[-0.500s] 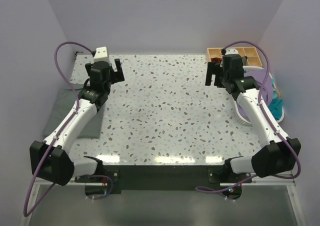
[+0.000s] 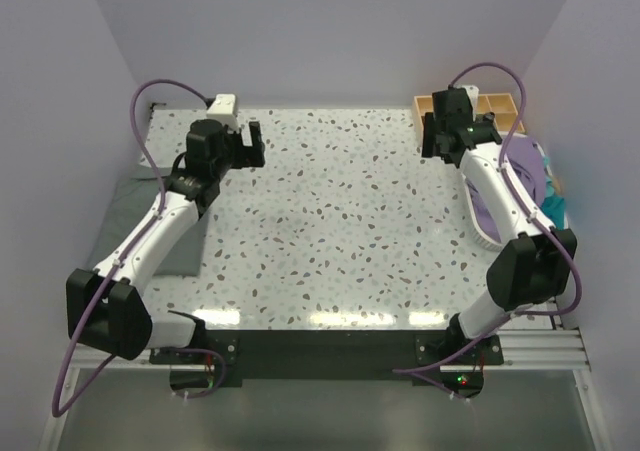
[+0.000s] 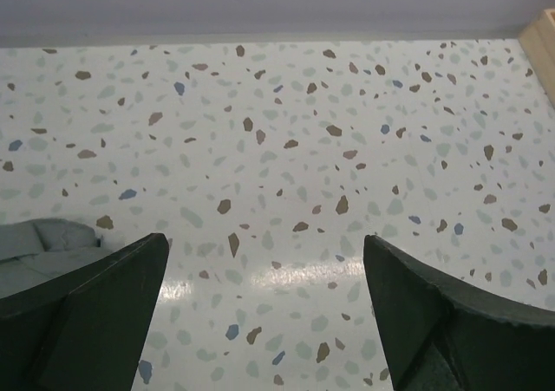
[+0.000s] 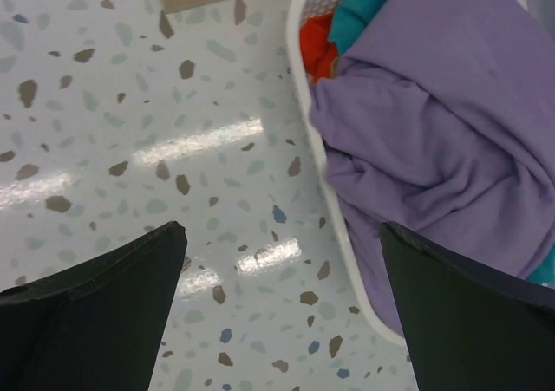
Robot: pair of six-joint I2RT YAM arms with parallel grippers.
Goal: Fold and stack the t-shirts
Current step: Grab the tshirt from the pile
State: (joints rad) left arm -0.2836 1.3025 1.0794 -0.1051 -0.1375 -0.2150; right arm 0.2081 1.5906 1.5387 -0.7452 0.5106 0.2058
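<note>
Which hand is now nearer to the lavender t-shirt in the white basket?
Right. The right hand hovers open close beside the white basket that holds the lavender t-shirt. The left hand hovers open far across the table, toward its left edge.

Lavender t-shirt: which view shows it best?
Right wrist: the lavender t-shirt fills the right side, draped over the white basket. Top external shows a sliver beside the right arm; left wrist shows none.
</note>
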